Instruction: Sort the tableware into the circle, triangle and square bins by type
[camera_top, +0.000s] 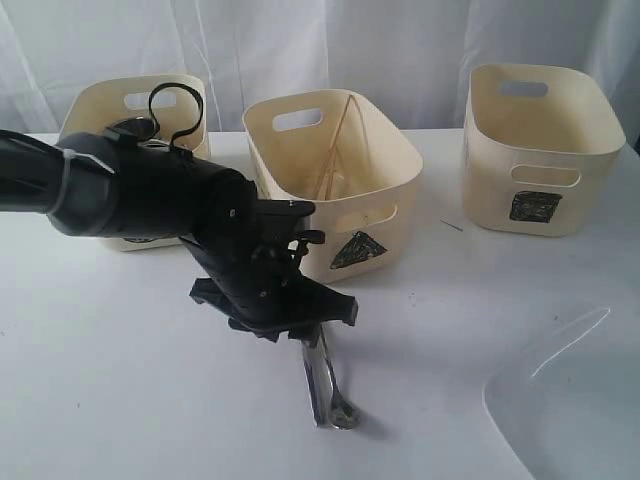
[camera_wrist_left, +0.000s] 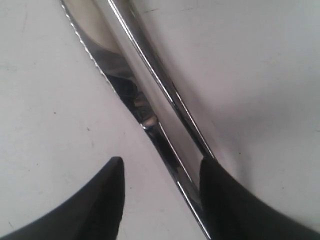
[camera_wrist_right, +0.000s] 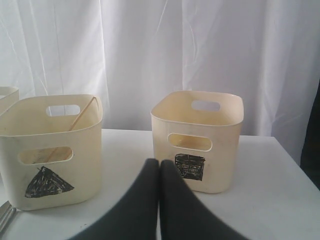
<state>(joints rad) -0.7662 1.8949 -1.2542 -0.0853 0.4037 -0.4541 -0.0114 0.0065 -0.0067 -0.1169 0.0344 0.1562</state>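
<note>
Steel cutlery (camera_top: 325, 385) lies on the white table in front of the triangle bin (camera_top: 335, 170); a serrated knife (camera_wrist_left: 95, 55) and another steel handle (camera_wrist_left: 150, 75) lie side by side. My left gripper (camera_top: 305, 335) is lowered over them and open (camera_wrist_left: 162, 161). The handles pass between its fingers, close against one finger (camera_wrist_left: 225, 200). Wooden chopsticks (camera_top: 335, 145) lean inside the triangle bin (camera_wrist_right: 50, 150). The square bin (camera_top: 540, 150) stands at the right. My right gripper (camera_wrist_right: 160, 162) is shut and empty, facing the square bin (camera_wrist_right: 200, 140).
A third cream bin (camera_top: 90, 110) stands at the back left, its mark mostly hidden behind my left arm (camera_top: 130, 190). The corner of a large white square plate (camera_top: 570, 400) lies at the front right. A white curtain hangs behind the table.
</note>
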